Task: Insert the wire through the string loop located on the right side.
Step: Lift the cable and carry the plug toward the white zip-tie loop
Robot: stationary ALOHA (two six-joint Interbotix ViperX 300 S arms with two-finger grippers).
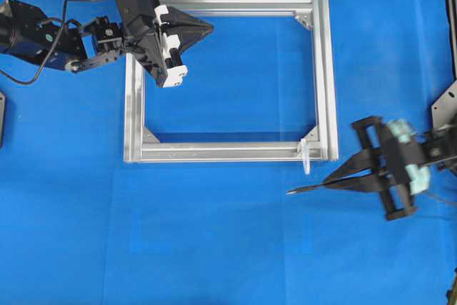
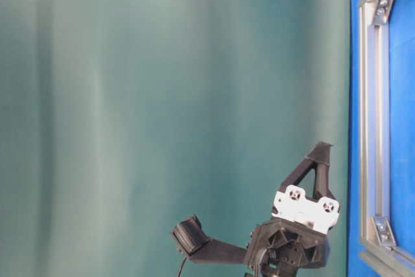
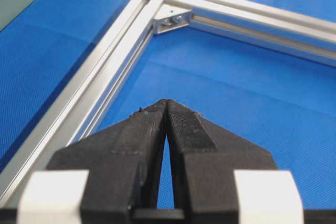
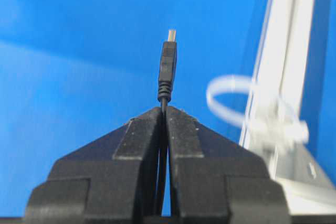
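Blue mat everywhere, so at least the white string loop [image 4: 231, 100] stands out nicely in your right wrist view, sitting right of centre against the silver frame [image 1: 325, 69]. In the overhead shot it's that little sliver at the frame's lower right corner.

Your right gripper [image 4: 164, 109] has its fingers pressed together on the wire [image 4: 167, 64], pinching it just behind the plug, which pokes straight up out of the fingertips at centre frame. In the overhead view that gripper sits at the lower right, below and to the right of the loop, well apart from it. Your left gripper [image 3: 166, 102] is pinched shut on nothing, parked at the frame's upper left corner.

What I'd worry about: the plug is off to the left of the loop's opening right now, so if you drive straight ahead you'll miss it or shove the rim aside, since that loop looks flimsy. Only a short stub sticks out past the fingers too, so the fingertips could bump the loop or the frame bar before much wire gets through.
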